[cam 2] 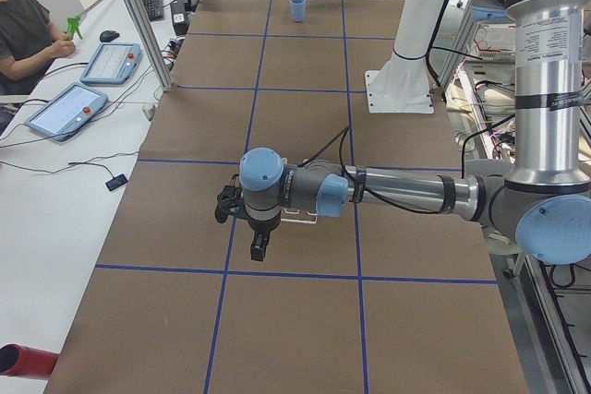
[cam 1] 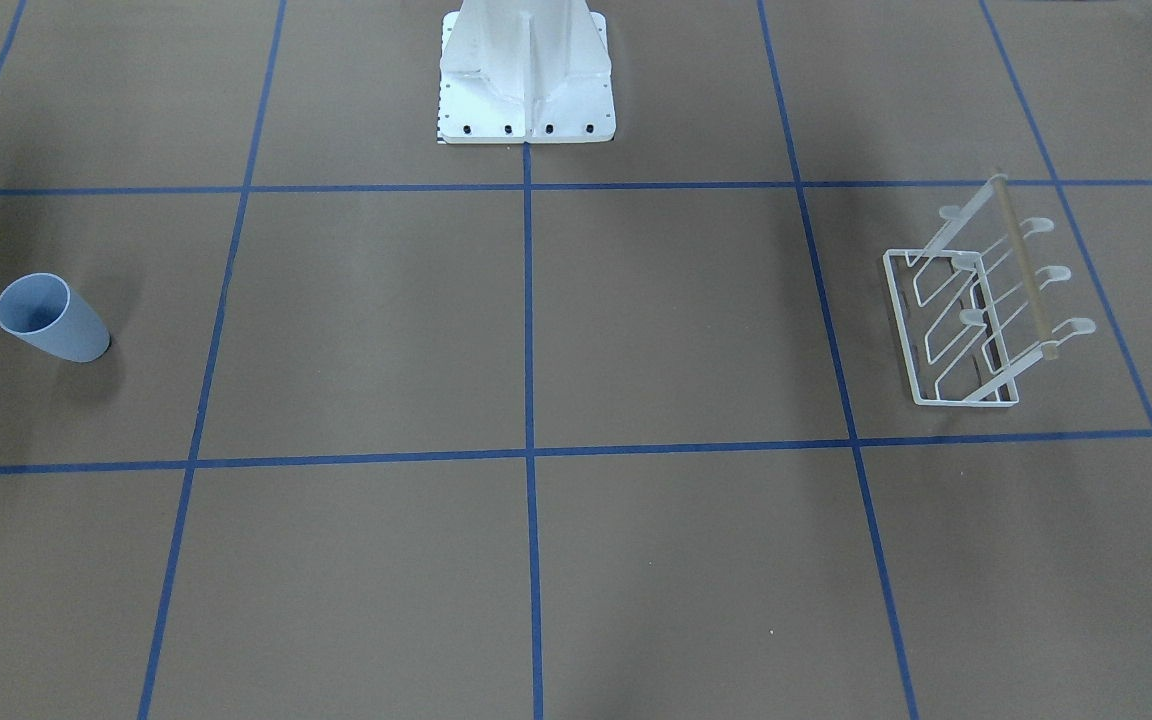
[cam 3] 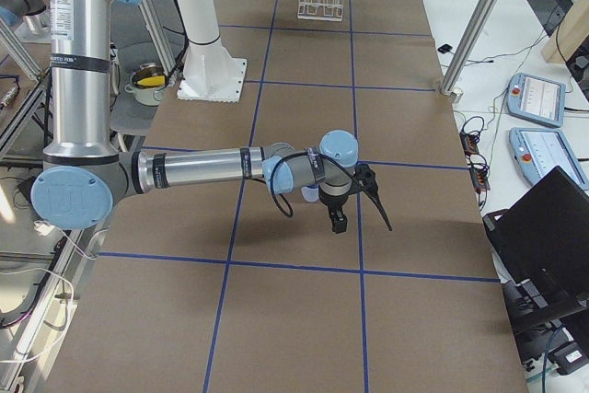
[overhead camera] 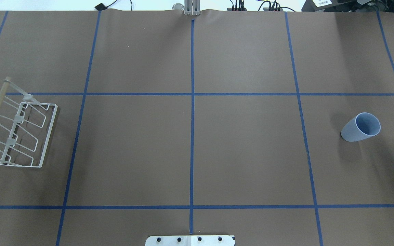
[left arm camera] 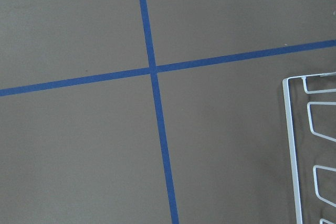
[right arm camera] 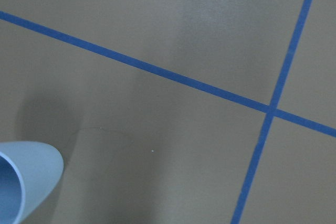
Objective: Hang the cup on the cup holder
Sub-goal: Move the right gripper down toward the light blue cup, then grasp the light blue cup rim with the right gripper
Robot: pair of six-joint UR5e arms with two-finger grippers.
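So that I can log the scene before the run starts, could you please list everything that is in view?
cup: one, light blue, upright on the table, robot's right side.
cup holder: one, white wire with a pale wooden bar, robot's left side, nothing hung on it.
table: one, brown, blue tape grid.
pedestal: one, white, bolted at the middle of the robot's edge.
tablets: two, grey, on the side bench.
operator: one, dark shirt, at that bench.
left arm: one, silver and blue, beside the cup holder.
right arm: one, same colours, near the cup.
left claw: black, open or shut unclear.
right claw: black, likewise unclear.
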